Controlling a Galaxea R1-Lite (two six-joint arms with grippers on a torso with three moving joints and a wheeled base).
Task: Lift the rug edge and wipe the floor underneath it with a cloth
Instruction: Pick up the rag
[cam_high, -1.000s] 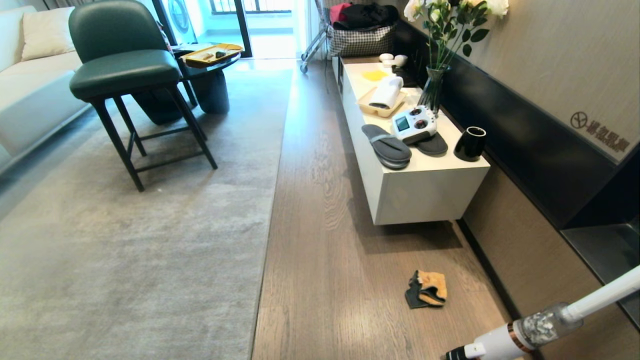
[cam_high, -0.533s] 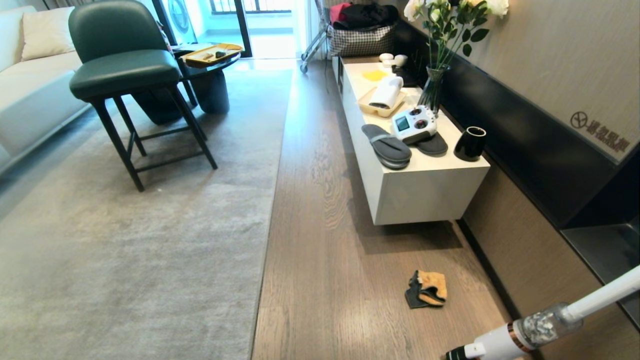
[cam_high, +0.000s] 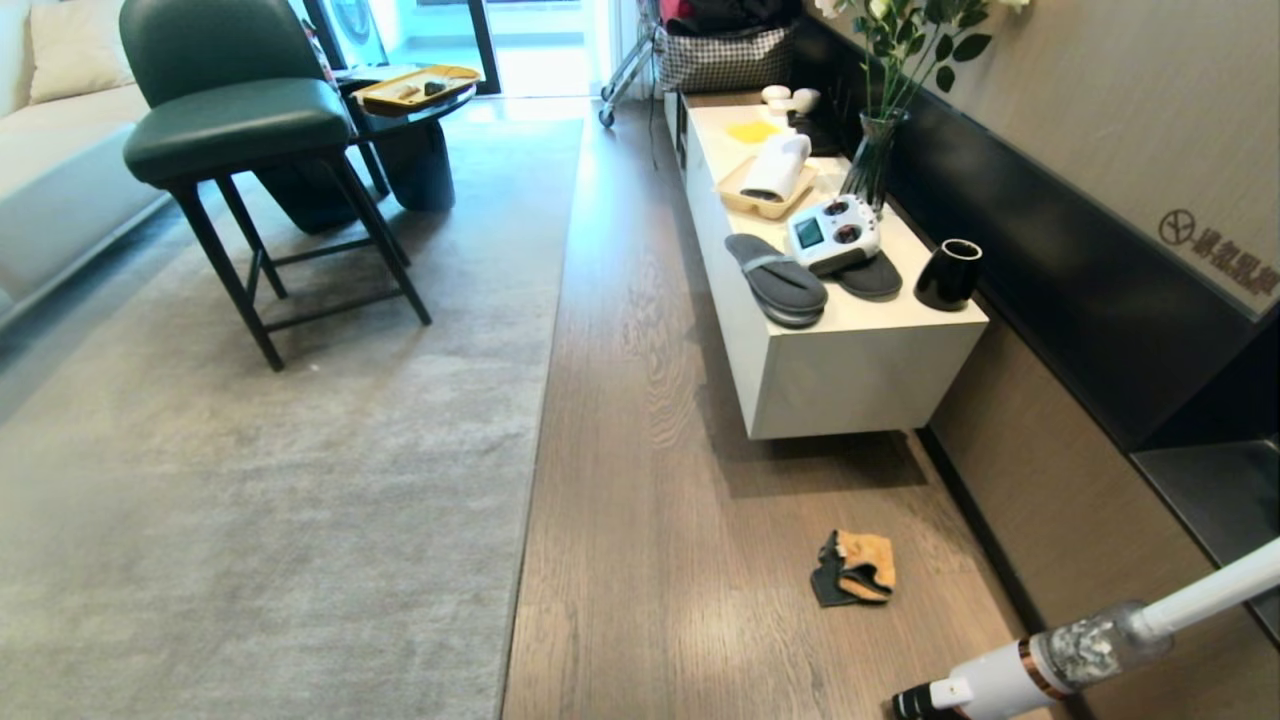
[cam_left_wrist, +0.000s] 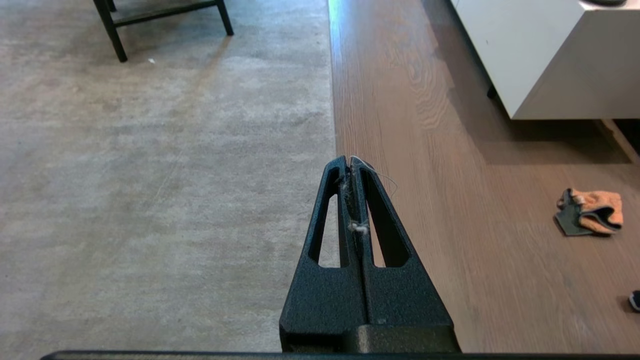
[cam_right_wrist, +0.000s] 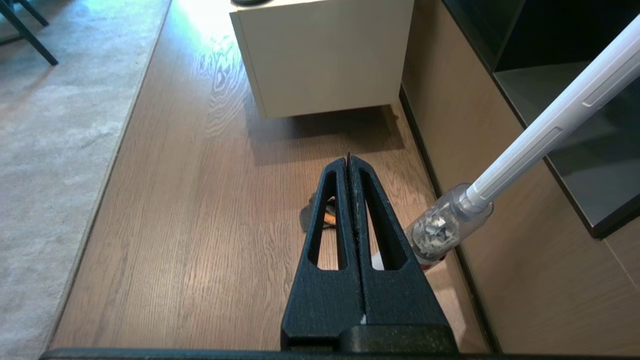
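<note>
A crumpled orange and dark grey cloth (cam_high: 853, 569) lies on the wood-grain floor (cam_high: 650, 480), in front of the white cabinet. The pale grey rug (cam_high: 270, 450) lies flat to the left, and its straight rug edge (cam_high: 535, 440) runs away down the room. My left gripper (cam_left_wrist: 350, 162) is shut and empty, held high above the rug edge, with the cloth (cam_left_wrist: 590, 218) well off to one side. Also shut and empty, my right gripper (cam_right_wrist: 348, 159) hangs above the floor, its fingers covering most of the cloth (cam_right_wrist: 327, 216). Neither arm shows in the head view.
A low white cabinet (cam_high: 860, 380) on the right carries grey slippers (cam_high: 778, 283), a controller, a black cup and a vase. A white stick vacuum (cam_high: 1080, 645) leans at the lower right by the wall. A green chair (cam_high: 240, 150) and a dark side table stand on the rug.
The whole head view has shifted slightly, with the scene sliding upward in the picture; the camera tilted. Nothing on the floor moved and both grippers stay shut.
</note>
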